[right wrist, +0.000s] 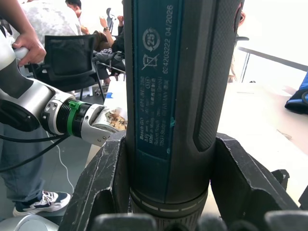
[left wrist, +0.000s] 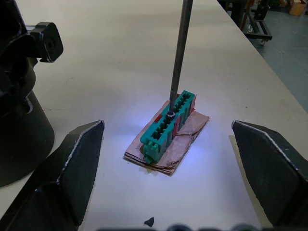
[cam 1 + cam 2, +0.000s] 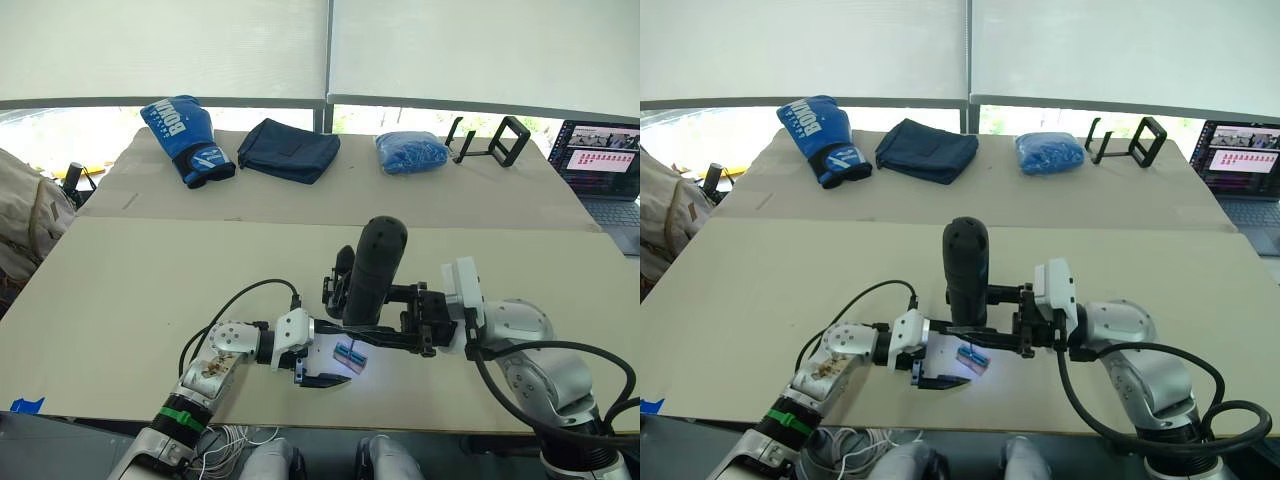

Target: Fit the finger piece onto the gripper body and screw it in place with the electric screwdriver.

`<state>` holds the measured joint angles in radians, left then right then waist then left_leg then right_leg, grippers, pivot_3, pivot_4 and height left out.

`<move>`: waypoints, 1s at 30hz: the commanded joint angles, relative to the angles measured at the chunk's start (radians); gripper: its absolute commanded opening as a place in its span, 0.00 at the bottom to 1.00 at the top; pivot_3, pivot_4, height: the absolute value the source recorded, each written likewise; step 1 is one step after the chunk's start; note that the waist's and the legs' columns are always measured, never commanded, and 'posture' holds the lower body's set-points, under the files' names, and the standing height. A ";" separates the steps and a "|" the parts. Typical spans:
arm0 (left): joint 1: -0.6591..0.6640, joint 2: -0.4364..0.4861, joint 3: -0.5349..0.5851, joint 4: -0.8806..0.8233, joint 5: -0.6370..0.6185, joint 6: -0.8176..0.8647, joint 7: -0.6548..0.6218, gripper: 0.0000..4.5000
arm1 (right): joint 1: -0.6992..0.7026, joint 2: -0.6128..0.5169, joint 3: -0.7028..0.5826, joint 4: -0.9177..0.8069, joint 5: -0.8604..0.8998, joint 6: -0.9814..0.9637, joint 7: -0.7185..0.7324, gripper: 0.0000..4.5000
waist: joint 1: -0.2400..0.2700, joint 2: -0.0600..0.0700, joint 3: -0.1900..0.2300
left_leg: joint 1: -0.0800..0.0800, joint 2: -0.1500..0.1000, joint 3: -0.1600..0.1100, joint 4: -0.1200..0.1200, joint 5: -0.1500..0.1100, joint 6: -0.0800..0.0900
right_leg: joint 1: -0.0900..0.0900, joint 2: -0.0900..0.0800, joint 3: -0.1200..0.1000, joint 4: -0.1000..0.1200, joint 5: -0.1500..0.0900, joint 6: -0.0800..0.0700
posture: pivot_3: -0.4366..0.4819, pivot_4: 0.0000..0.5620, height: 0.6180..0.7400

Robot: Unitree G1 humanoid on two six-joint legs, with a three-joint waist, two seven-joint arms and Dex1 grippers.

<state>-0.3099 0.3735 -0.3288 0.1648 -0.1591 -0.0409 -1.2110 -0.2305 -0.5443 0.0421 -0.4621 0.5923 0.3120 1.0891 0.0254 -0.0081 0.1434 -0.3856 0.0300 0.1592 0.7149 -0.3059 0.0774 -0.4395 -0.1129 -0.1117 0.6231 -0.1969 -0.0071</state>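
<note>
Right claw gripping matte cylindrical electric screwdriver

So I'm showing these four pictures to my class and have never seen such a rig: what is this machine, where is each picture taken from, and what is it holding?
It is a humanoid robot with two arms, each ending in a two-fingered gripper. Two pictures come from cameras on its head, looking down over a table; the other two come from cameras on its wrists.

The right gripper is shut on the electric screwdriver, held upright. Its thin metal bit touches a small green block lying on brown scraps in the tool's light.

The left gripper is open, its fingers either side of that block. Beside it stands the gripper body.

Farther back lie a blue boxing glove, a dark pouch and a blue bag.
</note>
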 commanded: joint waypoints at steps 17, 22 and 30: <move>0.026 -0.009 -0.042 0.026 0.018 0.031 0.007 0.99 | -0.013 -0.003 0.004 -0.001 -0.001 -0.054 0.008 0.43 | 0.000 0.000 0.000 | 0.000 0.000 0.000 0.000 0.000 0.000 | 0.000 0.000 0.000 0.000 0.000 0.000 | 0.48 0.27 1.00; 0.029 -0.008 -0.042 0.024 0.017 0.030 0.008 0.99 | -0.015 -0.011 0.011 0.004 -0.013 -0.043 0.007 0.43 | 0.000 0.000 0.000 | 0.000 0.000 -0.001 0.000 0.000 0.000 | 0.000 -0.001 -0.001 0.000 0.000 0.000 | 0.48 0.27 1.00; 0.028 -0.005 -0.040 0.024 0.017 0.029 0.008 0.99 | -0.034 -0.019 0.033 -0.013 -0.014 0.008 -0.028 0.43 | 0.000 0.000 0.000 | 0.001 0.000 -0.001 0.000 0.000 0.000 | 0.001 -0.002 0.000 0.000 0.000 0.000 | 0.48 0.27 1.00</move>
<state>-0.3080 0.3730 -0.3288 0.1646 -0.1592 -0.0393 -1.2042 -0.2555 -0.5559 0.0750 -0.4446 0.5744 0.3143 1.0711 0.0252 -0.0078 0.1432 -0.3847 0.0301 0.1581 0.7148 -0.3060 0.0775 -0.4385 -0.1147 -0.1123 0.6227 -0.1969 -0.0070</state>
